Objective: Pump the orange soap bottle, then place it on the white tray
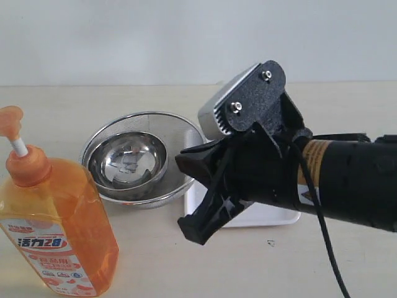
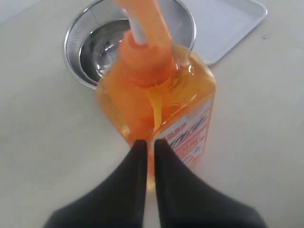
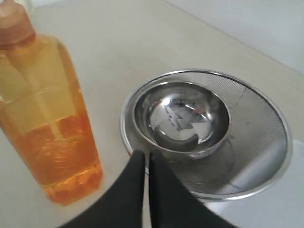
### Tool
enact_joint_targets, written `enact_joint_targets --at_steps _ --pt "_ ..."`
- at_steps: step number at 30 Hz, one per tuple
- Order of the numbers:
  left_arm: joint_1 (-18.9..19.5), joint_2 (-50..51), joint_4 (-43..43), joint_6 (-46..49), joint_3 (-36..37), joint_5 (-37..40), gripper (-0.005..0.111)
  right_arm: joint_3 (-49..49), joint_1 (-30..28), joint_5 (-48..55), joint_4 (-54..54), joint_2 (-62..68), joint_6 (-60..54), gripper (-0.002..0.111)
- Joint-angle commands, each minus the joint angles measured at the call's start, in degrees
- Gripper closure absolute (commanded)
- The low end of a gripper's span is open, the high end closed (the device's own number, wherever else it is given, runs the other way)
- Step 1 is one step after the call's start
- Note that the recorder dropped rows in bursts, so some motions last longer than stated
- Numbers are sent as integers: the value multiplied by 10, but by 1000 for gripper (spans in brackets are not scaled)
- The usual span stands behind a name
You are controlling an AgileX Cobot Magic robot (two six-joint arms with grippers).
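The right arm (image 1: 347, 177) reaches in from the right side, almost level above the table. The right end effector (image 3: 146, 156) has its two black fingers (image 3: 126, 190) nearly together, with only a thin slit between them. The left end effector (image 2: 148, 143) looks the same.

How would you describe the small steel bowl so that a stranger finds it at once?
On the beige table, look beside the orange soap bottle for the round mesh strainer. The bowl sits inside it; unlike the strainer, its wall is solid and mirror-shiny.
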Motion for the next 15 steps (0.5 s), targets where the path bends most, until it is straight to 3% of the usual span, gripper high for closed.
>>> enact_joint_targets --at_steps 1,5,15 --pt "-2 -1 20 1 13 -15 102 30 -1 -115 -95 -4 63 109" --pt "-2 -1 24 1 20 -14 102 34 -1 -158 -145 -4 101 109" --pt "-2 61 91 1 33 -35 102 34 -1 -117 -146 -4 116 109"
